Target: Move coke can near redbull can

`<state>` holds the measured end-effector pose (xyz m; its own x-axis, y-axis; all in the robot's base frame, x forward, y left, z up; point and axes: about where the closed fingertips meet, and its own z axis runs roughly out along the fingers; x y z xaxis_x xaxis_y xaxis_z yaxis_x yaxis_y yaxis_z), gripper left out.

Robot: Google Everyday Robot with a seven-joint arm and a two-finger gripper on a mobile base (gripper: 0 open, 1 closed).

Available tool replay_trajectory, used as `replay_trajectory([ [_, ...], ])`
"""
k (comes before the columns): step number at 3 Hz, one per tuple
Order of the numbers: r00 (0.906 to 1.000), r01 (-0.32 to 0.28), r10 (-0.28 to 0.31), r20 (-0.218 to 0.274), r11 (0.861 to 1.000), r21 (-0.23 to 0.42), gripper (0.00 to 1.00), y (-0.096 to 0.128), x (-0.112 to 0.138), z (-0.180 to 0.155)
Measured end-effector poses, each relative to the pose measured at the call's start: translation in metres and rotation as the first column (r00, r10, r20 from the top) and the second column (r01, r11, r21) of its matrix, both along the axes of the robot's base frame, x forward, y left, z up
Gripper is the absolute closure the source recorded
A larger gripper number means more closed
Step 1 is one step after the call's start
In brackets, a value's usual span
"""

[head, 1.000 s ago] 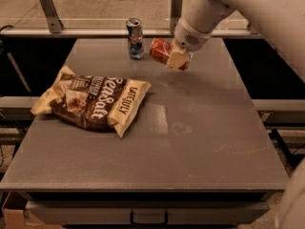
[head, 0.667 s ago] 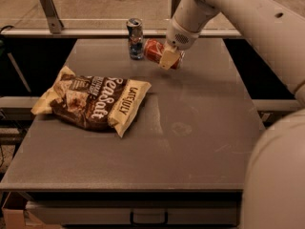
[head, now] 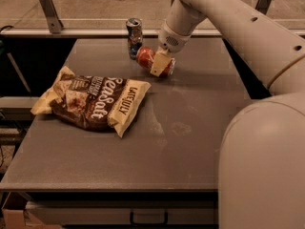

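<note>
The coke can [head: 146, 57] is red and lies tilted on its side at the far middle of the grey table [head: 190, 142]. The redbull can [head: 134, 36], slim and blue-silver, stands upright just to its left, a small gap away. My gripper [head: 160, 65] comes down from the upper right on the white arm and is opening to let go of the coke can. One cream finger [head: 158, 64] lies across the can's front; the other is hidden behind it. The can is at or just above the table top.
A brown and cream chip bag [head: 93, 101] lies flat on the left half of the table. A metal rail [head: 95, 31] runs along the far edge. My white arm [head: 267, 142] fills the right side of the view.
My gripper has carried the coke can left and down, closer to the redbull can and lower toward the table. The redbull can and the chip bag have not moved.
</note>
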<state>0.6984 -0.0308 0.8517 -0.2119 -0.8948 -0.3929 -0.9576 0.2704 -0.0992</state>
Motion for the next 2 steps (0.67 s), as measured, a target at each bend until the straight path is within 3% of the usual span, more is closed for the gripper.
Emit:
replay_trajectory([
  [1, 0.9998, -0.004, 0.004, -0.019, 1.0, 0.003, 0.15, 0.0098, 0.001, -0.0068],
  [2, 0.9997, -0.011, 0.012, -0.023, 1.0, 0.012, 0.0, 0.0175, 0.0016, -0.0051],
])
